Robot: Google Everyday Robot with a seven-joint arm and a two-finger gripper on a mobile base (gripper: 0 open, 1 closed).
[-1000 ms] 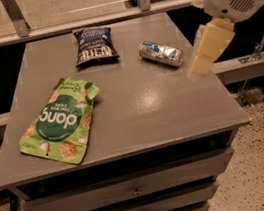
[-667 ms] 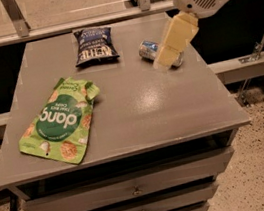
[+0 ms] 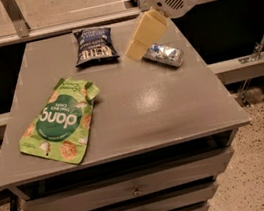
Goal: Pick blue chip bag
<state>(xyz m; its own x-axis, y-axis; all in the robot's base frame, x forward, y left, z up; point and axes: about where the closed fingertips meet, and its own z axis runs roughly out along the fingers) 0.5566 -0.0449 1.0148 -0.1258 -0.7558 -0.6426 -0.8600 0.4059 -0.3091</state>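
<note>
My claw (image 3: 137,48) hangs above the far part of the desk (image 3: 162,104). From this angle I cannot tell whether it is released or clenched. The blue chip bag (image 3: 94,45) lies flat just to the left of the claw's tip as I see it, apart from it and not yet touched. The crushed can (image 3: 163,54) sits just to the right of the tip and a little nearer to me. The main risk, as I judge it, is that can: it is close enough that a descent started from here, or a small sideways correction, could clip it and send it rolling toward the desk's right edge. The second risk is the bag itself. It is flat and crinkly and probably slippery, so a claw coming down off-centre may only pinch a corner, or push the bag toward the back rim instead of lifting it. I also cannot read the claw's height over the desk from this one view, so a misjudged drop could press hard on the top. The green pouch (image 3: 58,120) lies well off to the claw's left and much nearer to me, so I think a mix-up is unlikely. Compared with a second ago, the claw is much further left: it was beyond the can, over the desk's right side, then it passed above the can, and now it stands between can and bag. The bag, can and pouch lie just where they were.
</note>
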